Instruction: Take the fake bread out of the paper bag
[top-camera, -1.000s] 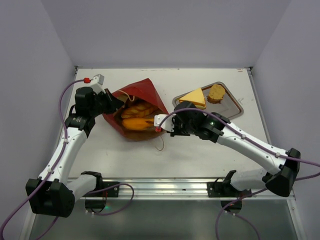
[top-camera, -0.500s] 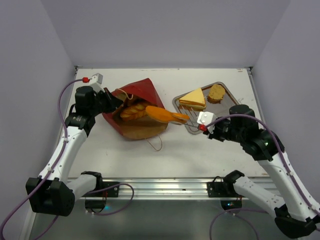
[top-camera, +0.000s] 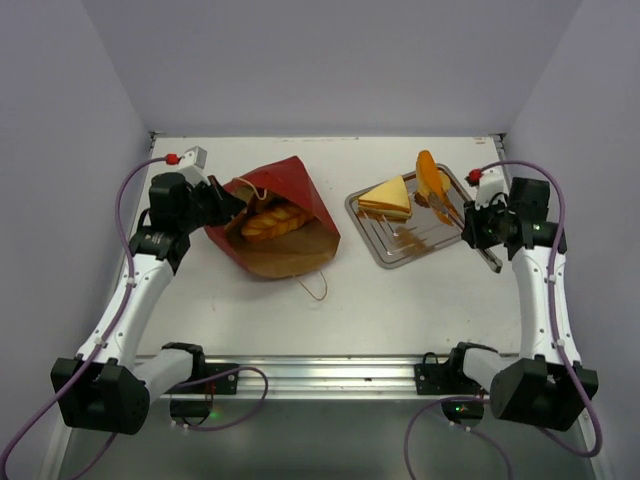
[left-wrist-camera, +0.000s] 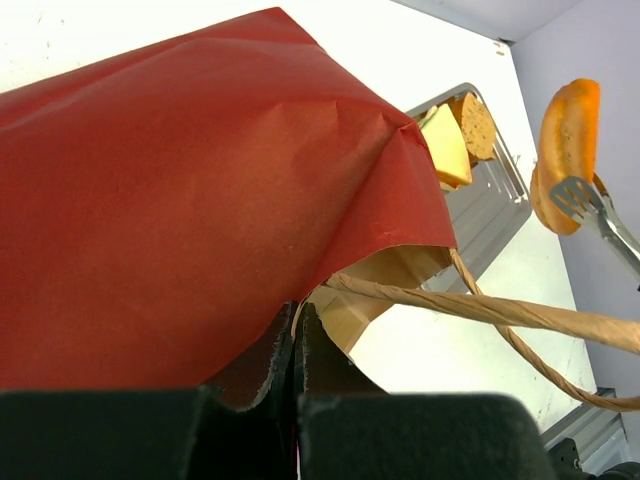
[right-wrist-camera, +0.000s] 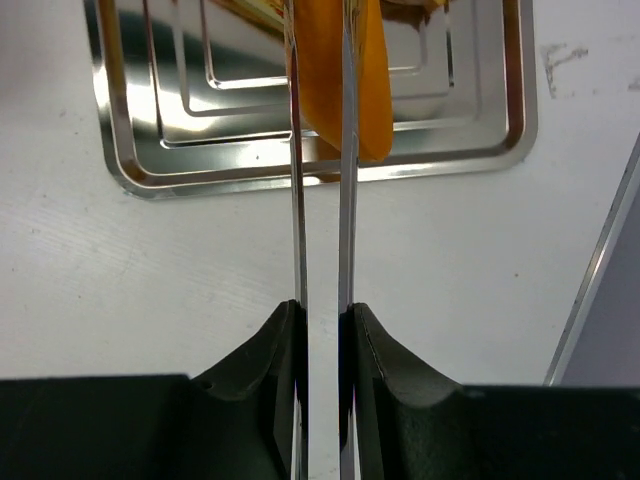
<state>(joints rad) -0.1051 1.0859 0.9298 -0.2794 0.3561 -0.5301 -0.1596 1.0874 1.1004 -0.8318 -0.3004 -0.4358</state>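
Gripping a pair of metal tongs (top-camera: 450, 212), the right end effector (top-camera: 478, 228) hovers at the right edge of a steel tray (top-camera: 405, 242) on the white desk (top-camera: 400, 310). Its fingers (right-wrist-camera: 275, 340) press against the two tong arms, clamped on them. The tong tips pinch a glossy orange roll (top-camera: 428, 175), held on edge over the tray's far right corner; the roll is clear of the tray. On the tray lie a yellow-topped triangular sandwich (top-camera: 385, 197) at the far left and, close by the roll, a brown round slice (left-wrist-camera: 478, 120). At left, well apart from the tray, the red paper bag (top-camera: 300, 182) lies on its side, its mouth gaping and its brown lining showing, with a braided loaf (top-camera: 272, 222) inside. The left end effector (top-camera: 222, 205) is closed on the bag's left rim, pinching the paper. A string handle (top-camera: 318, 285) trails onto the desk at the bag's near edge.
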